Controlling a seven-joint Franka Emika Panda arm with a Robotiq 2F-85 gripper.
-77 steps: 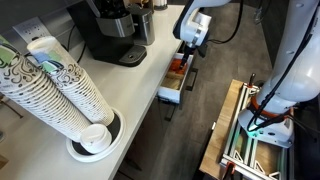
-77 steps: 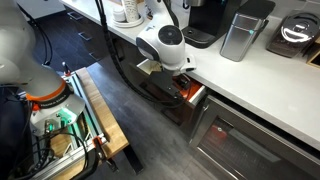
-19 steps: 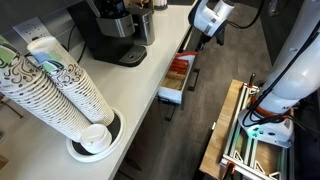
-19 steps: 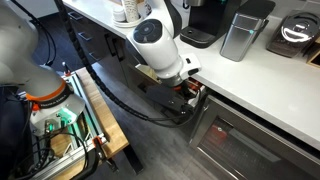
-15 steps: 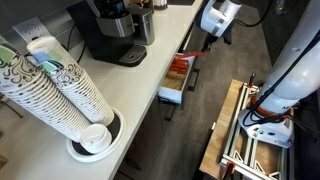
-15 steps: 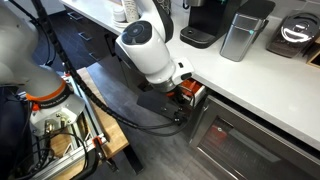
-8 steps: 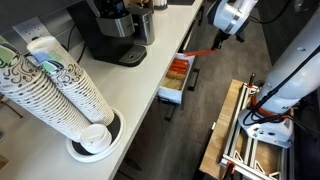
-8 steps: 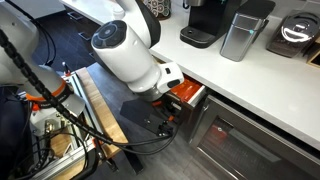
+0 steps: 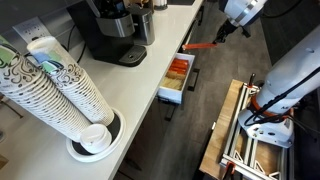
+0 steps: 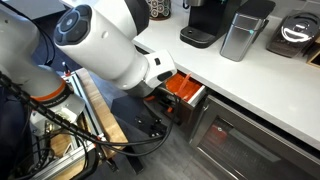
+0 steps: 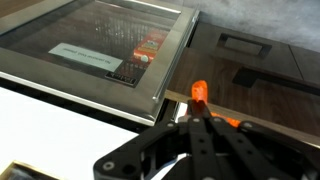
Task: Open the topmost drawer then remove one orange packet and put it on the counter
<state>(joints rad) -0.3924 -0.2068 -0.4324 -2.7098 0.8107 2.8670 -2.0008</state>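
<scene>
The gripper point(image 11: 200, 120) was clamped shut on the orange packet point(image 11: 198, 92), its black fingers meeting in a narrow wedge around the lower end of the slim, matte stick. The upper end poked out past the tips. In an exterior view the packet point(image 9: 203, 45) hung in the air, lying nearly level. It was above and beyond the open topmost drawer point(image 9: 169, 94) and off the edge of the counter point(image 9: 140, 88), touching neither.

Half a second earlier the gripper had been lower and nearer the drawer; it had since risen toward the top of that view, carrying the packet with it. Five seconds earlier it had been down at the drawer itself.

The drawer was a narrow, shallow trough with white inner walls, pulled well out from under the smooth off-white counter. It was packed with more orange packets and some pale tan ones.

On the counter stood a black coffee machine point(image 9: 108, 30) and leaning stacks of patterned paper cups point(image 9: 55, 85). In an exterior view a brushed-metal canister point(image 10: 240, 35) stood there too.

The arm's rounded, glossy white link point(image 10: 100, 45) filled the upper left of that view. It hid part of the drawer, leaving the orange packets in view. A wooden frame point(image 9: 235, 125) stood on the dark floor.
</scene>
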